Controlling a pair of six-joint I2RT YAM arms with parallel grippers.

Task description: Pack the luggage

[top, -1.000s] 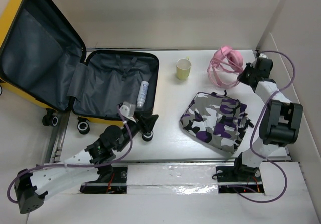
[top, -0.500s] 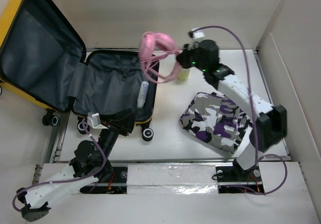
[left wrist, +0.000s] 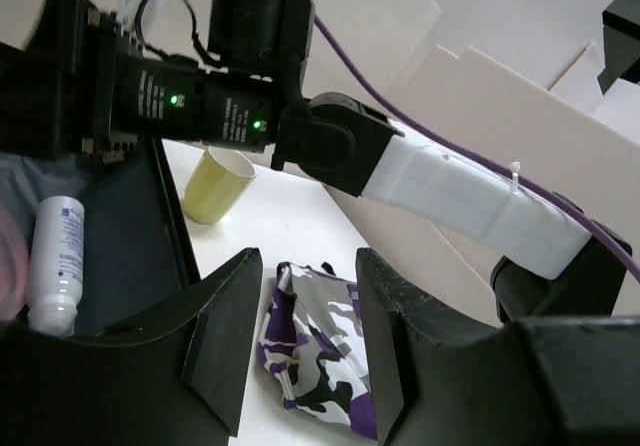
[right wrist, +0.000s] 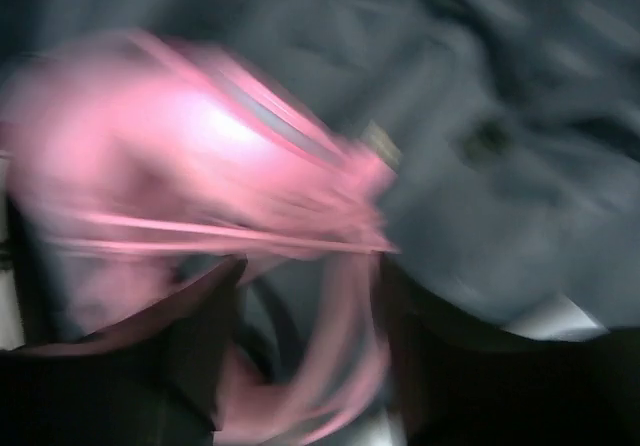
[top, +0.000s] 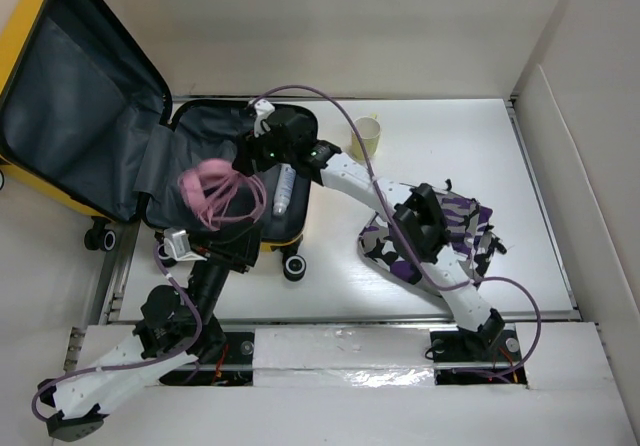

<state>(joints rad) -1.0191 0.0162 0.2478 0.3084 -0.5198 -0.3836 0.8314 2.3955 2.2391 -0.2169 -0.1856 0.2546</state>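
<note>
The small yellow hard-shell suitcase (top: 205,141) lies open along the left edge of the white table (top: 470,146); its raised lid walls off the far left corner, so the grey-lined lower shell is open only from above and from the right. The white-and-black right arm (top: 355,181) runs diagonally from the near edge to the shell's far right corner, crossing over the flat white-purple-black camouflage pouch (top: 470,234) and barring the table's middle; a blurred pink strappy bundle (top: 213,194) covers the shell's middle; a white plastic bottle (top: 285,188) lies along its right side; bare lining shows towards its far edge. The left arm (top: 180,311) blocks the shell's near edge; a pale yellow cup (top: 365,138) stands near the far edge; the far right corner and right edge offer bare room.
</note>
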